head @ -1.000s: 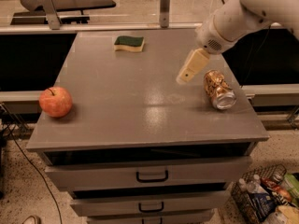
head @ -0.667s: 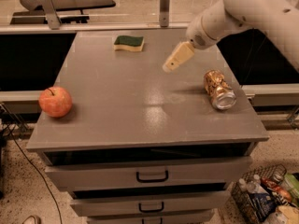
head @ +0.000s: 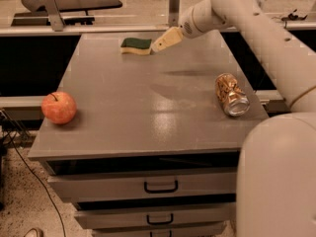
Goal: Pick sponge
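The sponge [head: 136,46] lies flat at the far middle of the grey cabinet top [head: 148,107], dark green scouring side up over pale yellow foam. My gripper [head: 159,45] hangs from the white arm that reaches in from the right. Its cream fingertips sit just right of the sponge, close to its right edge and a little above the surface. I cannot tell whether it touches the sponge.
A red apple [head: 59,107] rests near the left front edge. A gold can [head: 231,94] lies on its side at the right. Drawers [head: 160,185] with black handles are below the top. My arm's white body [head: 276,181] fills the lower right.
My gripper has moved left and farther back across the top, from left of the can to right beside the sponge. The sponge, apple and can have not moved.
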`<move>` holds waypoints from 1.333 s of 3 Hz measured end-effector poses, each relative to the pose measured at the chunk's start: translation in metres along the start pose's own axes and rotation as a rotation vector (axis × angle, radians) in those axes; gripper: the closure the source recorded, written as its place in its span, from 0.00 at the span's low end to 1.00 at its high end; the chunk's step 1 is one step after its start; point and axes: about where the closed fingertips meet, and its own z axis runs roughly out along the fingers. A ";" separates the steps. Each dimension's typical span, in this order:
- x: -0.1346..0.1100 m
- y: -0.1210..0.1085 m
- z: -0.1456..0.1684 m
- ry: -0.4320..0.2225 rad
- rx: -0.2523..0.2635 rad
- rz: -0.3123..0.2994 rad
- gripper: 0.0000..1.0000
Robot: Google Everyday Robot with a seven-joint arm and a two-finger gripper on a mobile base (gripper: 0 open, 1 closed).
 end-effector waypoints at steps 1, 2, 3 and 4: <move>-0.013 0.005 0.038 -0.023 -0.028 0.070 0.00; -0.013 0.015 0.076 -0.037 -0.057 0.124 0.00; -0.009 0.021 0.106 -0.059 -0.057 0.137 0.00; -0.003 0.021 0.124 -0.071 -0.041 0.133 0.16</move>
